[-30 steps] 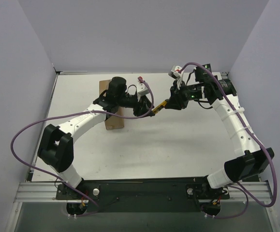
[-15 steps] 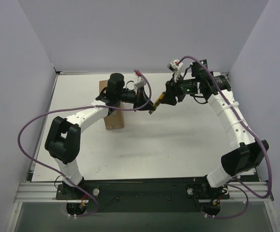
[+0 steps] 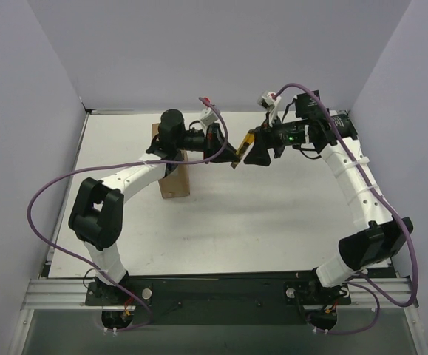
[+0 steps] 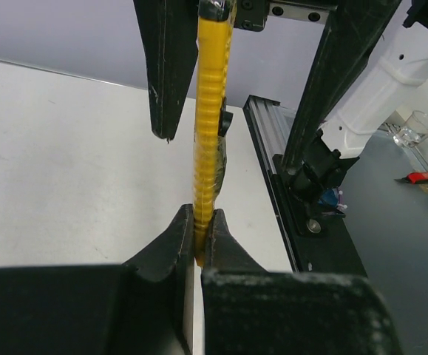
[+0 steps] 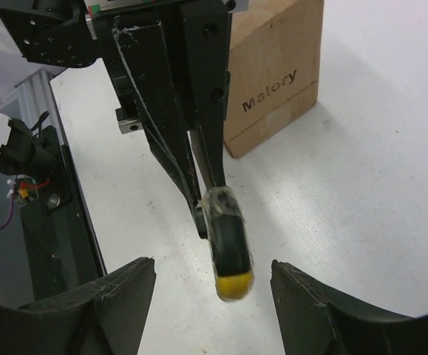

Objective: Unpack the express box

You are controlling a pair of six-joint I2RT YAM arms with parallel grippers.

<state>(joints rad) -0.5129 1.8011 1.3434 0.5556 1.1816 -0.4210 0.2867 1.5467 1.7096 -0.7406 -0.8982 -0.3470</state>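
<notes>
The left hand (image 4: pixel 201 219) pinches the yellow knife (image 4: pixel 212 111) by one end and the right hand (image 5: pixel 208 277) is spread wide around the other, likely so the left can cut open the box (image 5: pixel 276 70) near the far left corner of the desk (image 3: pixel 273 214).

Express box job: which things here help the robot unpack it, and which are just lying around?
For the job:
express box
yellow utility knife, clamped in the left gripper
right gripper, open around the knife's end

Just lying about:
clear cup, off to one side
small red object near it
</notes>
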